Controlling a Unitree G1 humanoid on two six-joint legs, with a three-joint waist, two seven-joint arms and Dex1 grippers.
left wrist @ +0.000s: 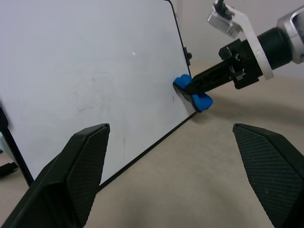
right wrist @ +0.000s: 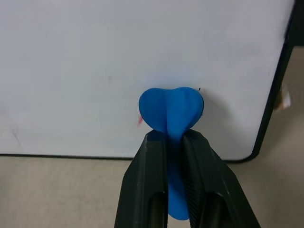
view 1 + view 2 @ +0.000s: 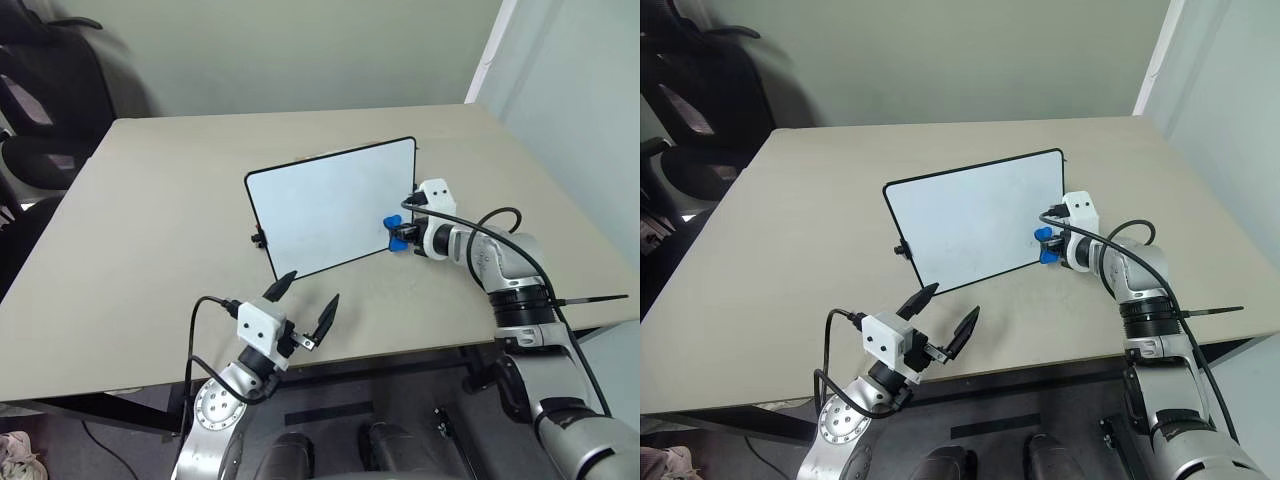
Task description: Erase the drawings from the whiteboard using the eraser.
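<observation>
A white board [image 3: 330,208] with a thin black frame stands on a tan table [image 3: 150,250]. It sits near the middle of the table, turned a bit, with its top right corner toward 1 o'clock.

The right gripper [image 3: 400,234] is at the board's right edge, about 3 o'clock from the board's middle. Its two black fingers [image 2: 149,183] are squeezed tight on a small blue eraser [image 2: 171,113]. The eraser is pinched in its middle, and its rounded blue end sticks out past the fingertips. That blue end is pressed on the white face of the board, close to the bottom right corner.

A tiny bit of red drawing [image 2: 139,120] peeks out just beside the eraser, touching its edge. It is too small to tell its shape. Some faint grey smudges [image 1: 85,102] show on the board's white face.

The left gripper [image 3: 302,308] hovers over the near edge of the table, at about 6 o'clock from the board. Its two black fingers [image 1: 71,178] are spread wide apart and hold nothing. They point toward the board but are well apart from it.

Black chairs [image 3: 45,110] stand past the table's left side, around 10 o'clock.
</observation>
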